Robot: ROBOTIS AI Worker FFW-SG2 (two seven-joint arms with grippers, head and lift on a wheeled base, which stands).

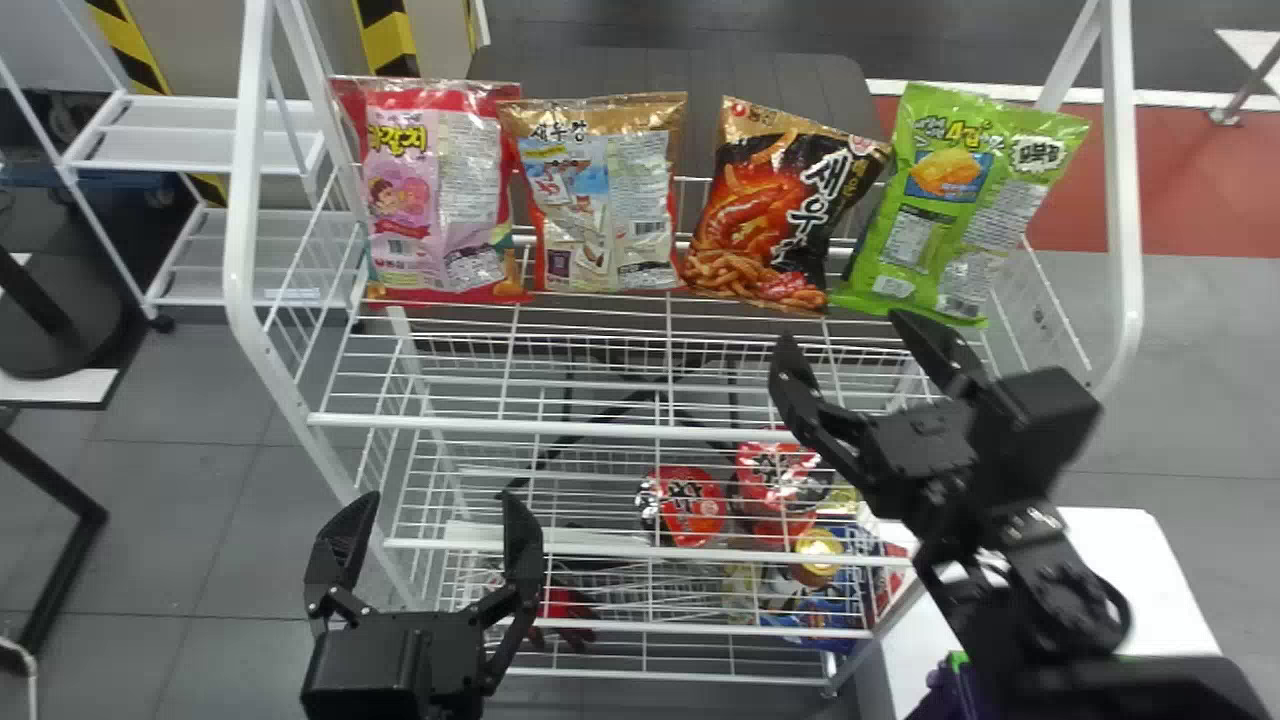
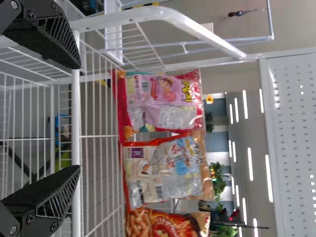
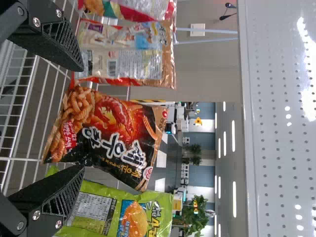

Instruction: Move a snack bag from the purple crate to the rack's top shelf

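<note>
Tilted black-orange snack bag on white wire rack.
My black right gripper, black left gripper: rack front, fingers apart.

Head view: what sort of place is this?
Probably a robot test area set up like a shop: snack bags line a white wire rack, and black-and-yellow striped markings show behind it.

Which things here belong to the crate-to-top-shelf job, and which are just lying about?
Job:
- purple crate, bottom right of head view
- rack's top shelf
- snack bags on it; which is this job's, I can't tell

Lying about:
- red packs, lower shelf
- white rack, far left
</note>
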